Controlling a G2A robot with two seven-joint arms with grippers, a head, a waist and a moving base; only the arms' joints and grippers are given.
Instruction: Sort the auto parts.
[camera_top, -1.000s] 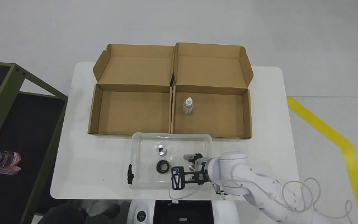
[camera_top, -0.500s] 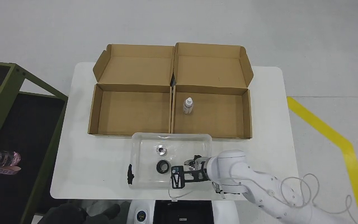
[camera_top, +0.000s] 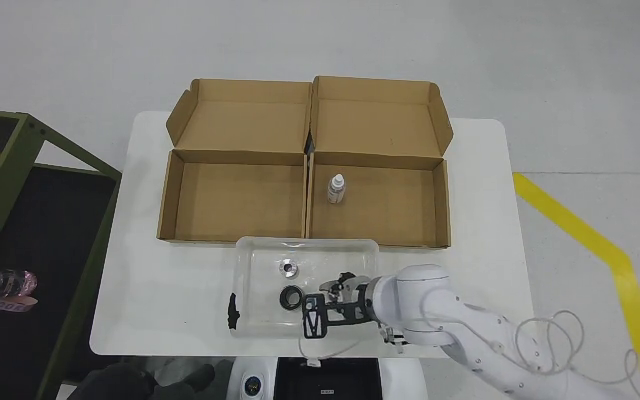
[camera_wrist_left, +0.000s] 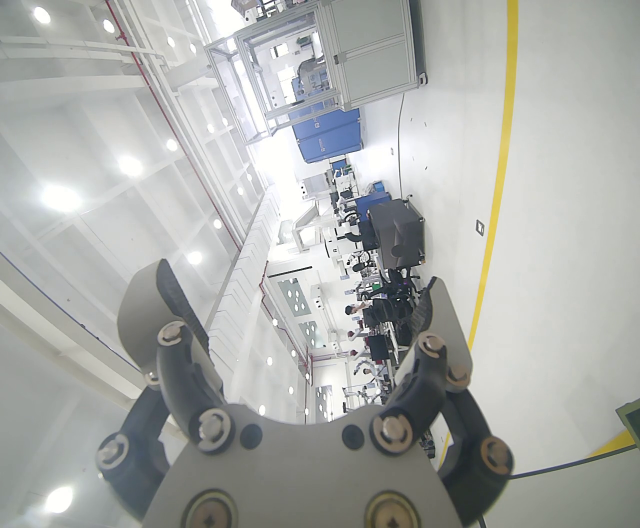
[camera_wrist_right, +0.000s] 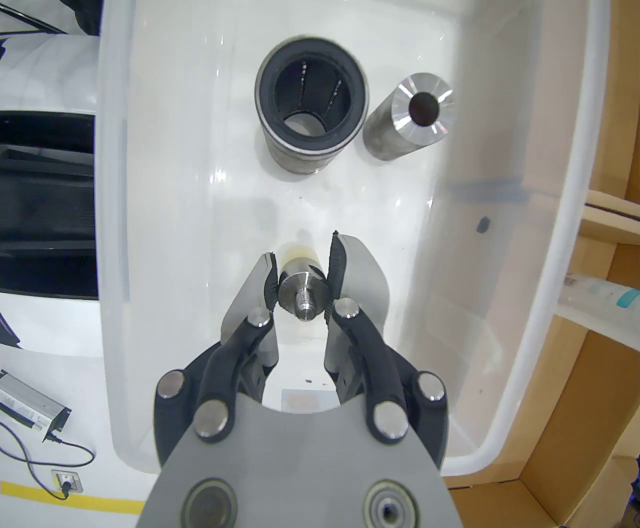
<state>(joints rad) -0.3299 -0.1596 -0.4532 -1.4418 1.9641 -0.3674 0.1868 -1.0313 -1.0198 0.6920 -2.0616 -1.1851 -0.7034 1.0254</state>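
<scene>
right hand (camera_wrist_right: 302, 267) pinches a small threaded steel stud (camera_wrist_right: 301, 295) well above the floor of the clear tray (camera_wrist_right: 567, 240), near a black-lined bushing (camera_wrist_right: 310, 135) and steel sleeve (camera_wrist_right: 400, 130); left hand (camera_wrist_left: 297, 280) spread wide.

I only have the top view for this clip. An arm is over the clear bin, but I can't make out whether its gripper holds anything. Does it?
Observer: Yes. The right wrist view shows the right gripper shut on a small threaded steel part, its threaded tip pointing toward the camera.
Operator: The two other bits in the bin are just dots to me. What are they?
Observer: A hollow black-lined sleeve and a narrower steel cylinder with a centre bore, side by side inside the clear bin.
Operator: And the other arm?
Observer: The left gripper is open and empty, aimed out at the hall.
</scene>
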